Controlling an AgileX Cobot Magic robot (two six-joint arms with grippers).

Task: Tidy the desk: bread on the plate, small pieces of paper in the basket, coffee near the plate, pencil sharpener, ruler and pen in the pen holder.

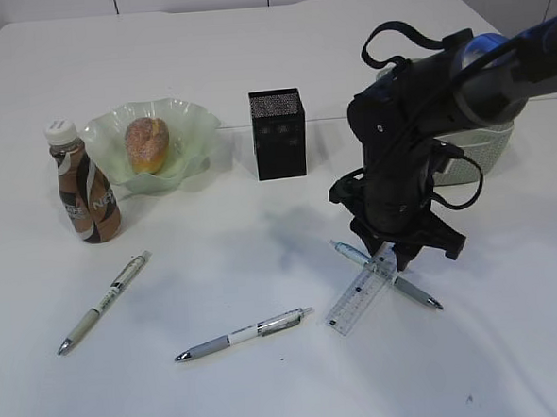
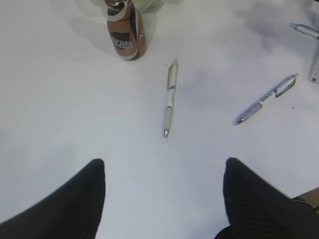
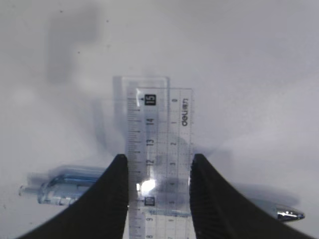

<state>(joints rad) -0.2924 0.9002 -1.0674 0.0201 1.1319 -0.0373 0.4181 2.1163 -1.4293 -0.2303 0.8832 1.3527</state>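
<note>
Surface: plain white table point(image 1: 250, 50), matte, a few small dark specks near the front edge. Behind its far edge, a light panelled wall with vertical seams.

Nearest the camera in the exterior view: a white-and-grey pen point(image 1: 244, 335) lying almost level, tip to the left. Left of it, a second pen with a pale grey grip point(image 1: 105, 302), angled up to the right. The left wrist view shows both pens and the table between two black fingers point(image 2: 75, 199) that stand wide apart with nothing between them; the left gripper point(image 2: 164, 194) hovers clear of the surface.

Right of centre: the clear ruler point(image 1: 362, 298) lies across a blue translucent pen point(image 1: 387, 275), so the ruler sits on the pen's barrel. The right gripper point(image 1: 392, 255) is down over this pair. In the right wrist view its two fingers point(image 3: 112, 199) flank the ruler point(image 3: 159, 149) on both long edges, clamped on it; the blue pen point(image 3: 65, 186) runs crosswise underneath.

Middle distance: coffee bottle point(image 1: 81, 183), upright, just beside the left rim of the pale green wavy plate point(image 1: 193, 129). Bread point(image 1: 148, 144) sits in the plate. Black mesh pen holder point(image 1: 278, 133) stands right of the plate, well apart from the pens.

Far right: a white basket point(image 1: 488, 153), largely hidden behind the right arm point(image 1: 441, 90); contents cannot be seen.
</note>
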